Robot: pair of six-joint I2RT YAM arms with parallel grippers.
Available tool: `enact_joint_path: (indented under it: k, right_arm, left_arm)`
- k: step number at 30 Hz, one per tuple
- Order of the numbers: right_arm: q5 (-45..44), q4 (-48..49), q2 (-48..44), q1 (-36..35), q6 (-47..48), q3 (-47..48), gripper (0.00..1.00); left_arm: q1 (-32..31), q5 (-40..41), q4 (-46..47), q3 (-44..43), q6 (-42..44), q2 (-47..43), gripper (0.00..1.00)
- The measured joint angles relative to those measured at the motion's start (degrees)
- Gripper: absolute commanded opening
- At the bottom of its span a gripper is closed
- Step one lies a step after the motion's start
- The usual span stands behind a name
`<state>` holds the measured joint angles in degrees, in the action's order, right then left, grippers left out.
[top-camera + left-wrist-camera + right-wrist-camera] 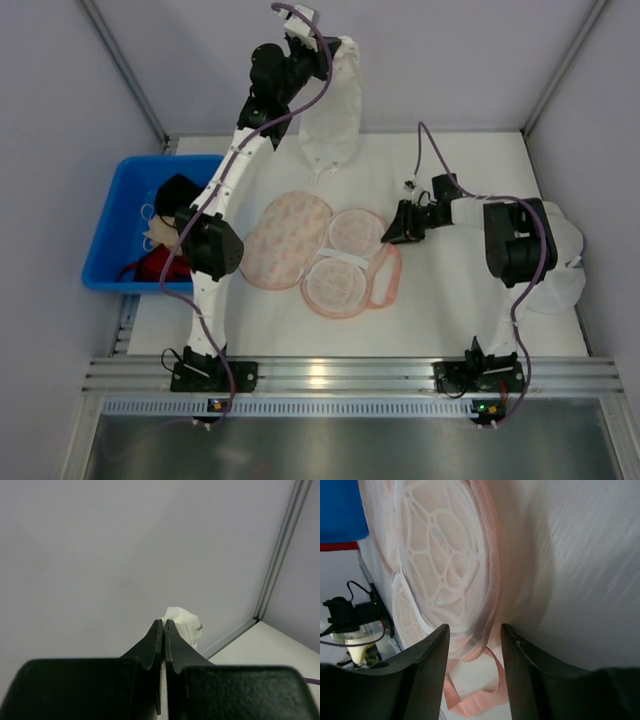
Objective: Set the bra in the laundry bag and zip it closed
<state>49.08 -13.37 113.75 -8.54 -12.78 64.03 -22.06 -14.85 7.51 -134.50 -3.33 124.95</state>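
Blue bin (108, 200) at far left holds dark, red and beige garments; not part of this step. Left gripper (163, 626) is raised high at the back of the cell, jaws pressed together on the bra (330, 110), which hangs pale and limp from it, its lower tip just above the back of the table (460, 180). Laundry bag (290, 240) lies unzipped at mid-table: printed peach lobe on the left, white mesh panels (335, 285) beside it, pink handle loop (492, 590) trailing to the right. Right gripper (474, 628) is low at the bag's right edge, fingers standing partly apart on either side of the bag's rim; whether they pinch it yet I cannot tell. Judgement: the step in hand is securing the rim so the bag stays put and gapes. Bite the rim tape only, not the mesh, then hold or lift slightly. The bra should come down over the open lobe with its hanging tip landing first, so the fabric folds in on itself. Risk: cloth draped over the zip track would foul the zipping
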Motion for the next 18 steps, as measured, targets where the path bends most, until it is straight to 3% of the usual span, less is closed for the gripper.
enact_joint_path:
  k: [5, 7, 9, 18]
  right_arm:
    - [0.2, -1.7, -5.0, 0.2, 0.1, -2.5, 0.73]
    - [-0.7, -3.8, -6.7, 0.9, 0.6, -2.8, 0.93]
    - [-1.5, -5.5, -8.2, 2.1, 1.6, -2.8, 0.99]
    - [-4.0, -10.3, -11.7, 11.8, 4.2, -2.0, 0.99]
  left_arm:
    - [-3.0, 0.7, 3.1, -0.4, 3.2, 0.4, 0.00]
    - [-4.0, 0.7, 4.5, 0.2, 3.8, 0.4, 0.00]
    - [-4.9, 0.4, 6.2, 3.2, 4.4, -0.6, 0.00]
    - [-6.0, -2.8, 6.8, 35.7, 5.0, -13.0, 0.00]
